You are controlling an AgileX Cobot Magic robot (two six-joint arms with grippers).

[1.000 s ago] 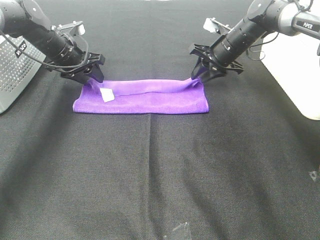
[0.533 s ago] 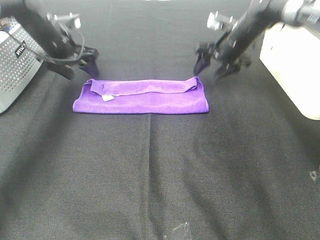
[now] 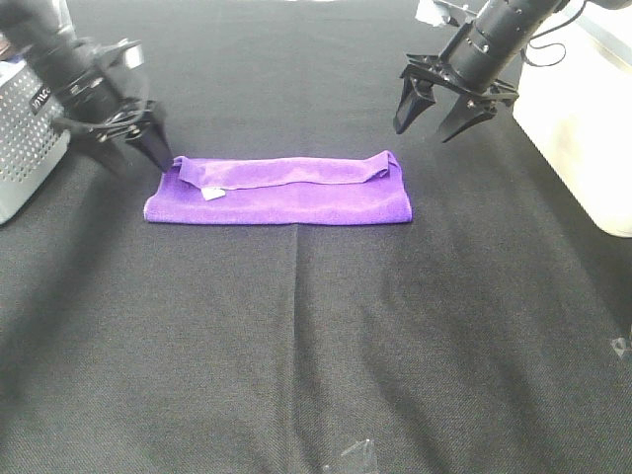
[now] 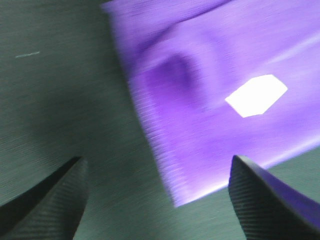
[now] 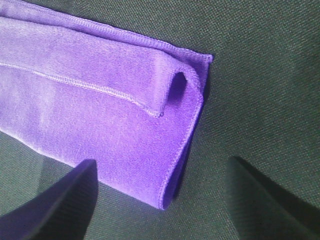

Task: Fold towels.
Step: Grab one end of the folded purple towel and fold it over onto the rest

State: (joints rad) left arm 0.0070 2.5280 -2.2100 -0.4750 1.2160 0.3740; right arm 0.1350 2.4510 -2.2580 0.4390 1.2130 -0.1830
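The purple towel (image 3: pixel 281 191) lies folded into a long strip on the black table, with a narrower top layer along its far edge and a small white tag (image 3: pixel 209 193) near its left end. My left gripper (image 3: pixel 133 156) is open and empty just off the towel's left end. My right gripper (image 3: pixel 438 118) is open and empty, raised beyond the towel's right end. The left wrist view shows the towel (image 4: pixel 220 95) and its tag (image 4: pixel 256 95). The right wrist view shows the folded right end (image 5: pixel 115 120).
A grey perforated box (image 3: pixel 28 138) stands at the left edge. A white container (image 3: pixel 583 128) stands at the right edge. A piece of clear tape (image 3: pixel 351 456) lies near the front edge. Black cloth (image 3: pixel 316 336) covers the table.
Both grippers let go of the towel's far corners and pulled away; the top layer dropped flat. The left gripper has come back down beside the left end, and the right has lifted further away.
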